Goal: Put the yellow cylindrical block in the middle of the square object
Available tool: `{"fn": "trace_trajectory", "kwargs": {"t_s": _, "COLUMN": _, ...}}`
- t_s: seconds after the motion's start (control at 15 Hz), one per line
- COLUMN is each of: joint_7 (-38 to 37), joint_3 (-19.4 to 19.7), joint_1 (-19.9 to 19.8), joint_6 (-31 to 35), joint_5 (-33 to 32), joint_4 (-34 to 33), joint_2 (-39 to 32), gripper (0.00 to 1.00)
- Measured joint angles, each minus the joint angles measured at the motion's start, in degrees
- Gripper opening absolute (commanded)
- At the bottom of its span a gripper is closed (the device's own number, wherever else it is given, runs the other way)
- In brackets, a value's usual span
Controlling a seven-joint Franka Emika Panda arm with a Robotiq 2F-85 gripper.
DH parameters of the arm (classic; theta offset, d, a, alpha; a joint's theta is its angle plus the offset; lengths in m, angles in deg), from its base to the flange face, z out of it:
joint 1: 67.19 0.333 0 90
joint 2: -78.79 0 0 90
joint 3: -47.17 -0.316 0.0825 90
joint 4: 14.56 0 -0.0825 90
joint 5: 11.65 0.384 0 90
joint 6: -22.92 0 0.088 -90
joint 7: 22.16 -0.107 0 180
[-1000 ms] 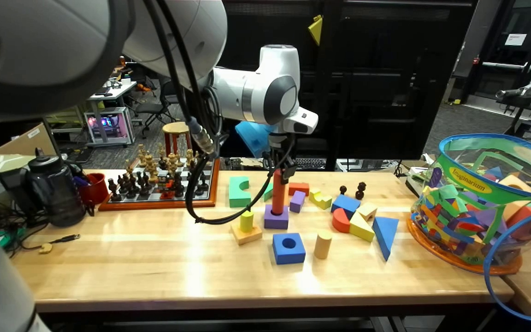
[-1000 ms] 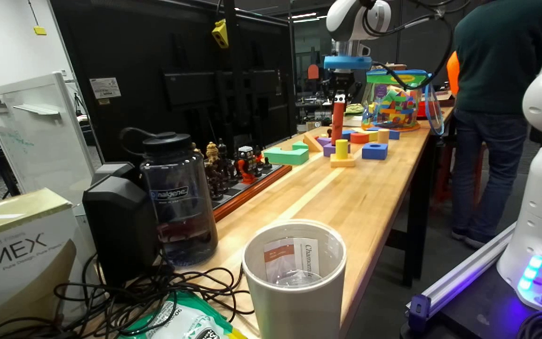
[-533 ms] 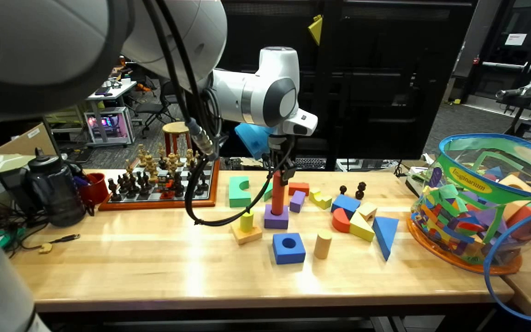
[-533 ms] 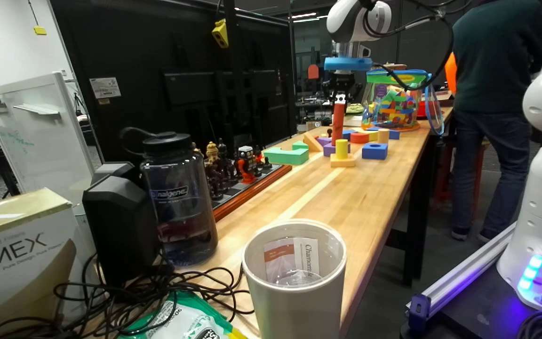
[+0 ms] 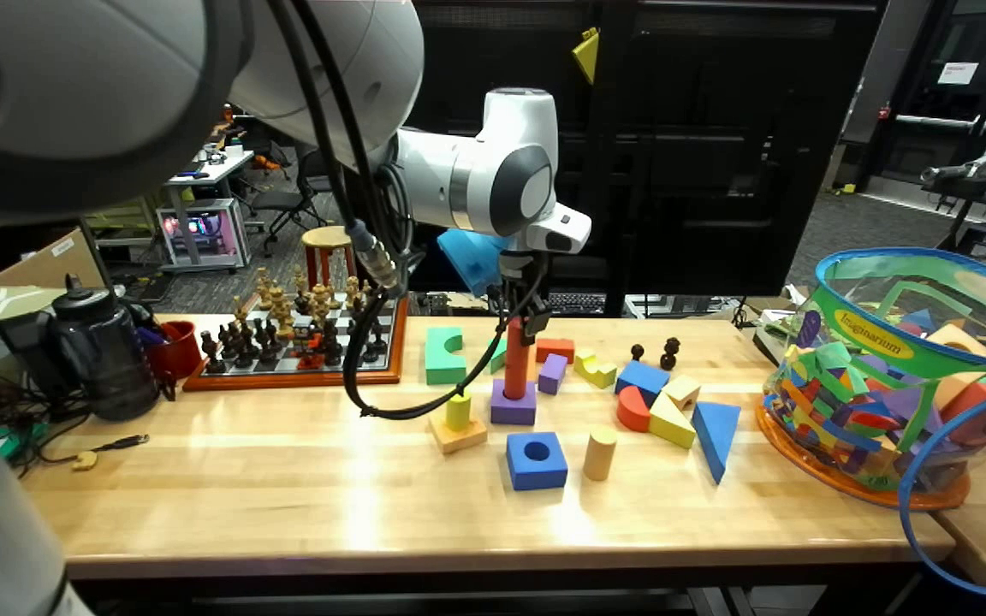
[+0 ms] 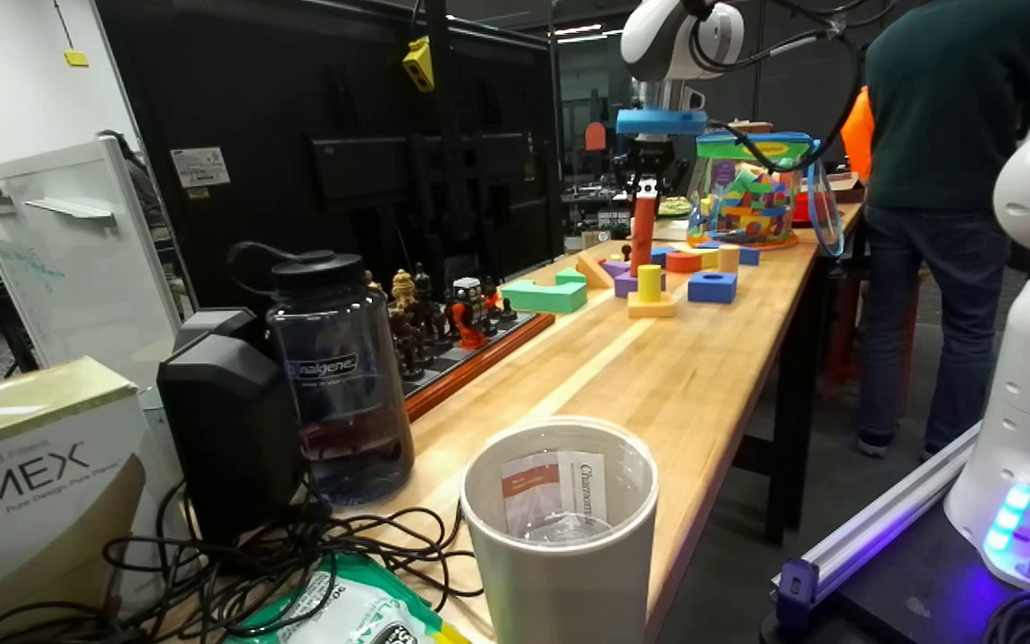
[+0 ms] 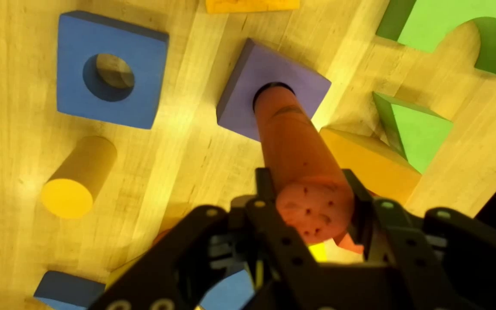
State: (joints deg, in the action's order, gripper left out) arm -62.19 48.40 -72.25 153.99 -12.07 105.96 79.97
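My gripper (image 7: 310, 185) is shut on the upper end of a tall red cylinder (image 7: 289, 129). The cylinder's lower end is at the round hole of a purple square block (image 5: 513, 412), with a dark crescent of hole showing beside it; how deep it sits I cannot tell. The yellow cylindrical block (image 5: 458, 412) stands upright on the middle of a flat wooden square block (image 6: 651, 308), just beside the purple one. Whether it is set into a hole is hidden. A blue square block (image 7: 111, 71) with an unfilled round hole lies nearby.
A plain wooden cylinder (image 5: 599, 453) stands beside the blue block. Green blocks (image 5: 443, 355), a purple bar (image 5: 552, 374), a red half-round (image 5: 632, 409) and other loose blocks lie around. The chessboard (image 5: 313, 382) is at one side, a clear toy bag (image 5: 870, 411) opposite.
My gripper and the red cylinder have come down very slightly over the purple block. The blocks on the table have not moved. A person in the background has shifted.
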Motion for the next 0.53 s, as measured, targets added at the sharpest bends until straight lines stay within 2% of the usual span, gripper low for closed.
{"fn": "trace_trajectory", "kwargs": {"t_s": 0.53, "joint_7": -2.2, "joint_3": 0.4, "joint_1": 0.0, "joint_6": -5.6, "joint_5": 0.7, "joint_4": -5.7, "joint_2": -3.6, "gripper": 0.15}}
